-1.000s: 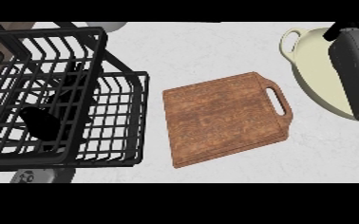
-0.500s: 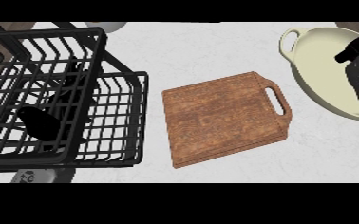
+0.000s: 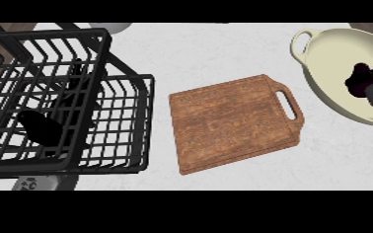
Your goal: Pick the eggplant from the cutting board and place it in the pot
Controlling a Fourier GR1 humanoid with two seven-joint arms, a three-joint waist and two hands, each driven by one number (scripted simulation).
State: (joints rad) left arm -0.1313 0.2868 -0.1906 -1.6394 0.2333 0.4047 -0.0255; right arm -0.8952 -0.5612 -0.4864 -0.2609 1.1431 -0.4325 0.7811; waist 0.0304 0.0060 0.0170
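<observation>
A brown wooden cutting board [image 3: 233, 123] with a slotted handle at its right end lies flat on the pale speckled counter [image 3: 204, 54], turned a little so that its handle end sits farther than its left end. Nothing rests on its top.

To the right, at the view's edge and cut off by it, stands a cream-coloured round pot [image 3: 324, 64] with a loop handle on its far left rim. Inside it, against the right edge of the view, lies a dark, nearly black shape [image 3: 360, 80]. Whether this is the dark purple eggplant alone, or the robot's right hand over it, cannot be told; so the right hand's state cannot be told either. The shape lies within the pot's rim, well apart from the board.

On the left, a black wire dish rack [image 3: 69, 103] fills much of the view, standing higher than the counter, with its near right corner just beside the board's left edge. Through its bars a dark rounded form [image 3: 40, 126] shows, likely the left hand, but how its fingers stand cannot be told.

At the near left corner a small grey-and-white object [image 3: 29, 183] peeks out under the rack; it bears dark marks, but they cannot be read.
</observation>
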